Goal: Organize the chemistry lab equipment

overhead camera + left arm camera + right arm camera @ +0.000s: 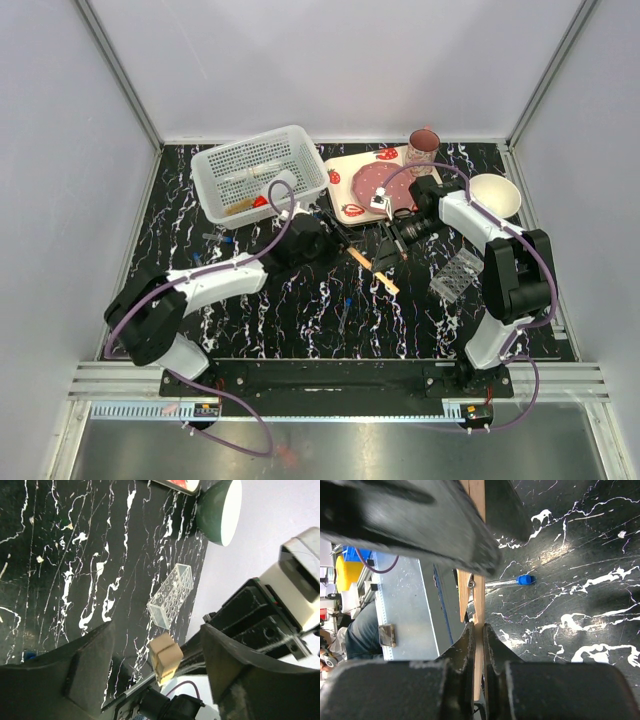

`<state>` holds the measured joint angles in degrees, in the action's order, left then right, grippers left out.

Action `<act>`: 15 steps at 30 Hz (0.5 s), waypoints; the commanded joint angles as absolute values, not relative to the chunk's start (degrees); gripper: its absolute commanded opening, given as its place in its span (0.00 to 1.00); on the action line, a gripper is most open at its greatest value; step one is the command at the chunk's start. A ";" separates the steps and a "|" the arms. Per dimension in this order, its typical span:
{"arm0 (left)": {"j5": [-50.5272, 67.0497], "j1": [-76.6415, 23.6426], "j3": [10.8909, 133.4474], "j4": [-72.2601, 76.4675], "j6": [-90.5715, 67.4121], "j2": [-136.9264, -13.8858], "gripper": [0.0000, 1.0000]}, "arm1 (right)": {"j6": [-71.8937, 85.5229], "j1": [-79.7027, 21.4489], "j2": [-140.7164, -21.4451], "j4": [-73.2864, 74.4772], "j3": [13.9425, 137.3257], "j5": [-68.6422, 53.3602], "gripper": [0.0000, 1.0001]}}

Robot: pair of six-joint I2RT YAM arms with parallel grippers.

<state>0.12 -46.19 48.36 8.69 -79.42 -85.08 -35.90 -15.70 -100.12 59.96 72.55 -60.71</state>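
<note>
Far side of the black marble table [330, 310], there's a white mesh basket [240, 160] on the left. Just beside it sits a strawberry-print tray [350, 163] carrying a pink plate [372, 183], with a pink mug [423, 150] upright at the tray's back corner. A round white bowl [495, 195] stands at the right edge, near the tray.

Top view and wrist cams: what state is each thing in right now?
Right gripper, shut on wooden-handled tool.
Left gripper, open, jaws either side of the tool's end.
Tube rack, empty.
Basket, holding tubes and red-capped bottle.
Blue-capped vial, lying loose.
</note>
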 commanded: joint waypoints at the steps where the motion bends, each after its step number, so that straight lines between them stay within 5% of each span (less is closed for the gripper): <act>1: -4.39 -48.77 54.57 1.95 -83.05 -89.20 0.64 | -36.92 -15.91 -99.75 59.60 73.74 -62.93 0.05; 9: -10.81 -51.85 59.50 -7.20 -84.81 -92.55 0.35 | -35.86 -16.00 -99.23 56.87 71.63 -59.33 0.06; 15: -10.72 -52.38 60.82 -7.30 -84.29 -93.69 0.23 | -35.68 -16.00 -98.96 55.99 70.93 -58.01 0.08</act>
<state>-8.08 -51.92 58.26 -4.91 -84.36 -92.47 -35.68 -15.77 -100.14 57.89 71.05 -59.02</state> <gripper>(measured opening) 0.268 0.098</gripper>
